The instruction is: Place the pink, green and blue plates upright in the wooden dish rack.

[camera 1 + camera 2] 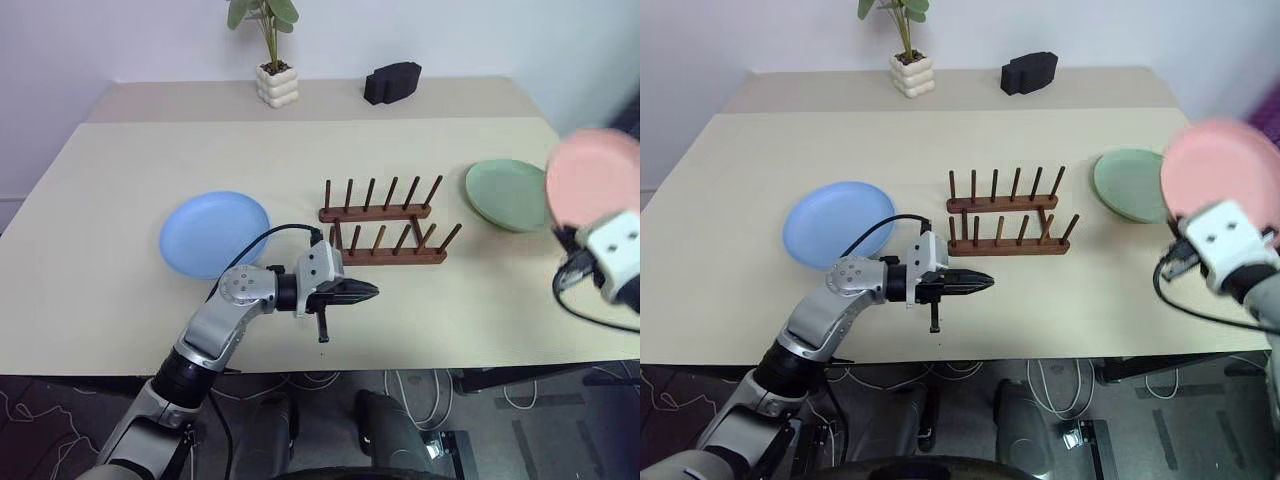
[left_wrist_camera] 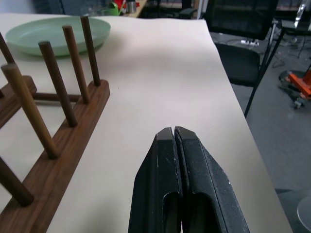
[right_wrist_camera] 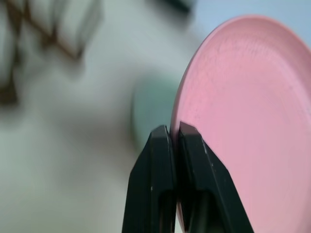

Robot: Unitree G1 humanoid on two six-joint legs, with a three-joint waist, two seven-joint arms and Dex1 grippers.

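Pink plate's up in the right hand, rack waiting empty!

Nearest in, the left hand [image 1: 362, 292] hangs pinched shut on nothing, just short of the small dark brown wooden dish rack [image 1: 385, 228], out of the way. The right hand [image 3: 174, 133] grips the round pink plastic plate [image 1: 1220, 177] by its rim, lifted off the beige surface [image 1: 120, 300], not yet edge-on for slotting. The flat green plate [image 1: 506, 193] lies between it and the rack; the round blue plate [image 1: 214, 232] lies on the rack's other side. Beyond: a potted plant [image 1: 274, 60] and a black block [image 1: 392, 82].
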